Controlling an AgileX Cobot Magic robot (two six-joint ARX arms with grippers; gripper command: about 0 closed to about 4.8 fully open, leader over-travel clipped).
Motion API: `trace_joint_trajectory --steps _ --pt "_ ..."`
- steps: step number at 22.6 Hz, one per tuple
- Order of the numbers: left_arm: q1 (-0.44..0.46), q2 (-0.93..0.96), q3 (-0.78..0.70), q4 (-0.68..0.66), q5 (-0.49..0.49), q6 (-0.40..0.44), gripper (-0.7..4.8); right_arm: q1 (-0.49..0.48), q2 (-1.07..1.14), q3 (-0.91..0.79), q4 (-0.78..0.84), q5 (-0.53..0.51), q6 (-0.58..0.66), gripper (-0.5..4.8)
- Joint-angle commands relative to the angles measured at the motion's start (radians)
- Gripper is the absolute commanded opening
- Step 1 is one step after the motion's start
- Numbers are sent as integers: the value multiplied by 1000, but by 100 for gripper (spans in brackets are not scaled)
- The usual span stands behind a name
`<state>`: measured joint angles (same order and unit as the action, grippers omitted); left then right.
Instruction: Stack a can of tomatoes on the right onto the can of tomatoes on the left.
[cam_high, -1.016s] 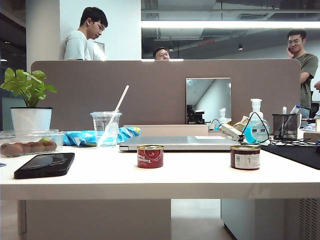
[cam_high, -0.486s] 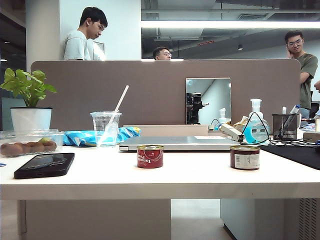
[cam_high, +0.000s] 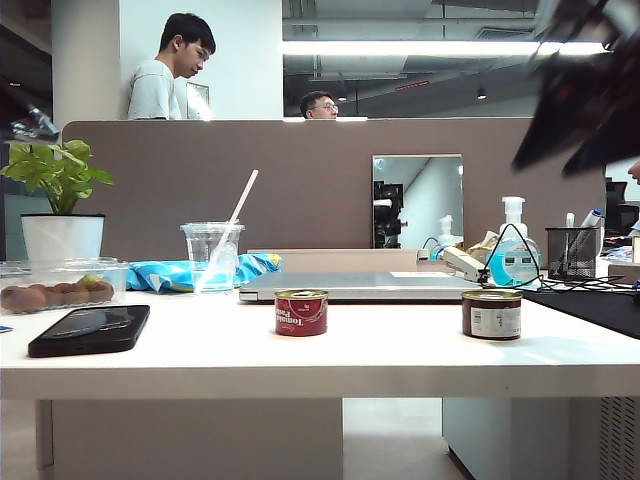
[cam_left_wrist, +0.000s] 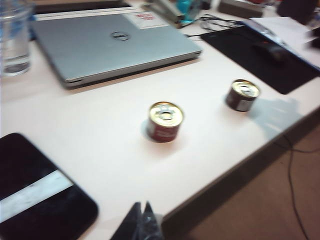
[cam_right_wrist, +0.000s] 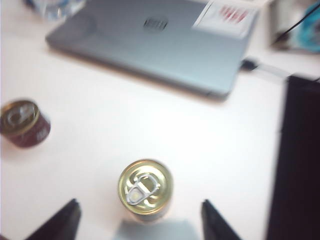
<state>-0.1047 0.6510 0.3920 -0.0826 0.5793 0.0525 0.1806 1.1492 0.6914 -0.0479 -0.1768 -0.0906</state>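
Right gripper (cam_right_wrist: 140, 217) fingers spread above right can (cam_right_wrist: 145, 189), left gripper (cam_left_wrist: 142, 222) cropped, fingers together

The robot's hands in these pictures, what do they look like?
Little shows. The right hand has two dark, pointed fingers, flat-sided and tapering. The left hand shows as dark fingertips set close together. In the exterior view one arm is a blurred black shape. No cables or markings visible.

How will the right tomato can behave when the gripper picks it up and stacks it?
The right can is short, wide and upright, so probably stable. Its metal wall looks rigid, likely slick. The open right gripper is still well above it; the left can offers a flat lid.
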Motion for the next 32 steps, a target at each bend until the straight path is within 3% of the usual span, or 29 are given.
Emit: trace_joint_trajectory --steps 1,5,9,24,26,27,28,32 --pt "-41 -4 6 15 -2 1 -5 43 172 19 174 22 1 339" --pt "-48 -5 6 16 1 -1 -5 63 285 19 235 53 1 339" --pt "-48 -5 6 10 1 -1 -5 65 360 19 277 48 1 378" --pt "-48 -5 6 9 9 -42 -5 65 525 19 393 44 0 377" --pt "-48 -5 6 8 9 -52 -5 64 541 19 418 44 0 340" --pt "-48 -5 6 9 8 -52 -5 64 545 19 419 45 0 268" --pt "-48 -5 6 9 8 -52 -5 64 545 19 419 45 0 243" --pt "-48 -4 6 8 4 -52 -5 65 544 31 423 31 0 198"
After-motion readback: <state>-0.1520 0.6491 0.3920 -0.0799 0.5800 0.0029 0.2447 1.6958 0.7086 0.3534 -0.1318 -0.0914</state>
